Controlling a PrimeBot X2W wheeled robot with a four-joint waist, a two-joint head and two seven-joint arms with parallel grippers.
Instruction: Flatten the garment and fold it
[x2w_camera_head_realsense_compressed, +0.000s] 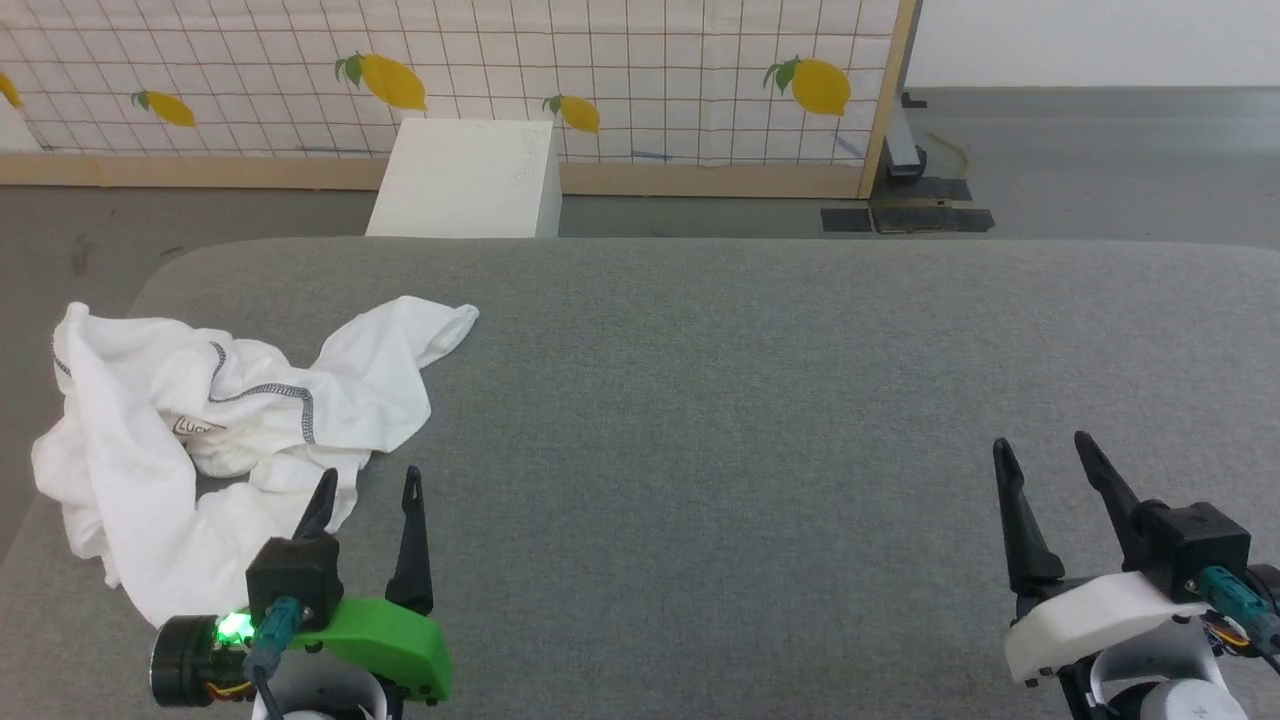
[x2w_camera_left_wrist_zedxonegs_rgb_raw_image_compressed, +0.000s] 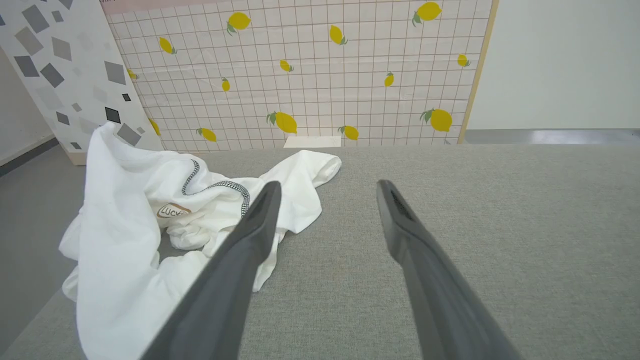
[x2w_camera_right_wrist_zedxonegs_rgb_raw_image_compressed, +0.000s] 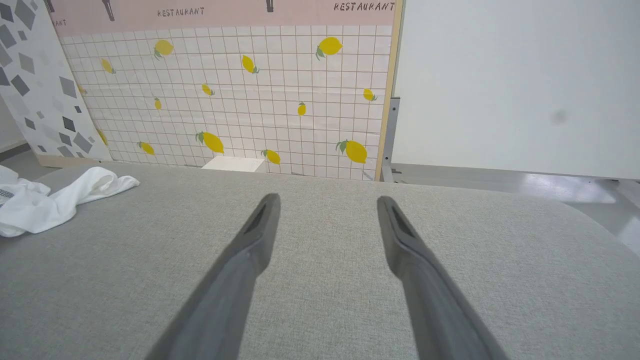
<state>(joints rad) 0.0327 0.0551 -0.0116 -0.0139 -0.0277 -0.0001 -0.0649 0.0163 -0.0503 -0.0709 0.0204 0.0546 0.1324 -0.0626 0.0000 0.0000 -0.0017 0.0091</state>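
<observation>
The garment (x2w_camera_head_realsense_compressed: 200, 420) lies crumpled at the left end of the grey worktop (x2w_camera_head_realsense_compressed: 750, 400), one sleeve trailing toward the middle and its neck label facing up. The left gripper (x2w_camera_head_realsense_compressed: 371, 473) is released, fingers spread, just beside the garment's near edge. It does not touch the cloth. The right gripper (x2w_camera_head_realsense_compressed: 1041, 441), also released, hangs over bare worktop well apart. Beyond the far edge a white box (x2w_camera_head_realsense_compressed: 465, 180) stands before a lemon-patterned panel (x2w_camera_head_realsense_compressed: 650, 70).

Crumpled garment (x2w_camera_head_realsense_compressed: 130, 400) on table (x2w_camera_head_realsense_compressed: 750, 400), spread left pincer (x2w_camera_head_realsense_compressed: 370, 473) beside it, spread right pincer (x2w_camera_head_realsense_compressed: 1041, 441) apart
</observation>
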